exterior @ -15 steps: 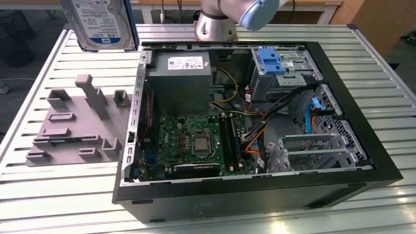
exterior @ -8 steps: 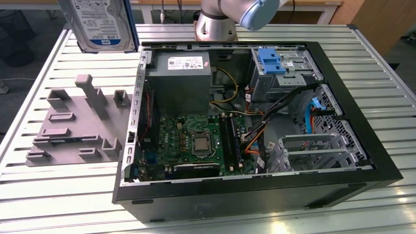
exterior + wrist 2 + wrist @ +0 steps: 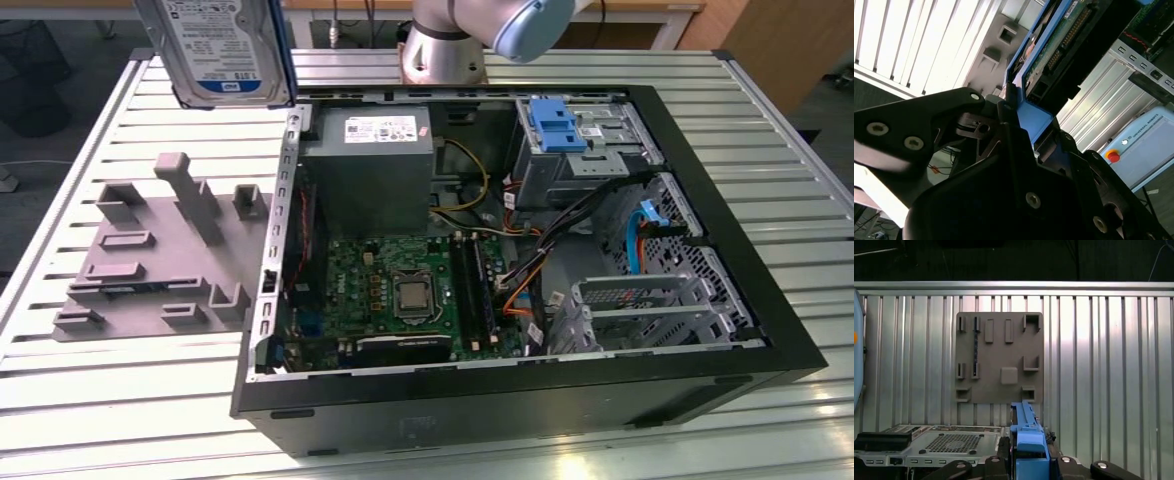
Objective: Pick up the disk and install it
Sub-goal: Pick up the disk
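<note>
The arm (image 3: 441,45) is made of smooth, silver-grey cylindrical sections, and its rounded joint wears a pale blue end cap (image 3: 534,25). The gripper (image 3: 1029,120) is matt black all over. Its central housing (image 3: 1004,210) is a broad, angular block with bevelled edges and one small silver screw head (image 3: 1033,200) set in its face. To one side of the housing, a flat black link plate (image 3: 929,120) with rounded corners carries two bright round bolt heads (image 3: 877,128); on the housing's other side a second link (image 3: 1119,210) bears more of the same bolts. In the first wrist view, rounded black link ends (image 3: 1111,471) flank the housing, each pinned with a silver bolt (image 3: 1062,460).
</note>
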`<state>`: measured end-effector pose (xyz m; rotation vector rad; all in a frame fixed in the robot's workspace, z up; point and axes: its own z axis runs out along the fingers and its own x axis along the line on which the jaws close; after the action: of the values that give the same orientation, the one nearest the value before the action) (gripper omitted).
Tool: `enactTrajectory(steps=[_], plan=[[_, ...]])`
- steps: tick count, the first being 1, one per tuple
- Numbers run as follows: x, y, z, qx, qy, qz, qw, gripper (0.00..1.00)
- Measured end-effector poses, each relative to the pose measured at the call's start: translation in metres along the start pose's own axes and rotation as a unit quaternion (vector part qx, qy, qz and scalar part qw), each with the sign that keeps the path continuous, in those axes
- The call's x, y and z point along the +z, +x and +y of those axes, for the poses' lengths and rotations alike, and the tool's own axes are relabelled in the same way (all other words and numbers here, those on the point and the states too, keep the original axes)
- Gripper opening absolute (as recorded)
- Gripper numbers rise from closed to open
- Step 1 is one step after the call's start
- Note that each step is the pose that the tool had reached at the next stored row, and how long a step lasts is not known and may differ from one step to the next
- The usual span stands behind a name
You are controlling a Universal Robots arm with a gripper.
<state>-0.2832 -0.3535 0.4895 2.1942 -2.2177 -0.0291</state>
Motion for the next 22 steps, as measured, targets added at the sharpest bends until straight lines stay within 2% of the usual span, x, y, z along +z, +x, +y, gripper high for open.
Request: enactTrajectory(steps=[10,22], plan=[[-0.0004,-0.0001,-0.0125,0.000,0.0000,0.0000,1.0000,0.37],[-0.0004,-0.0001,-0.0141,0.000,0.0000,0.0000,1.0000,0.37]])
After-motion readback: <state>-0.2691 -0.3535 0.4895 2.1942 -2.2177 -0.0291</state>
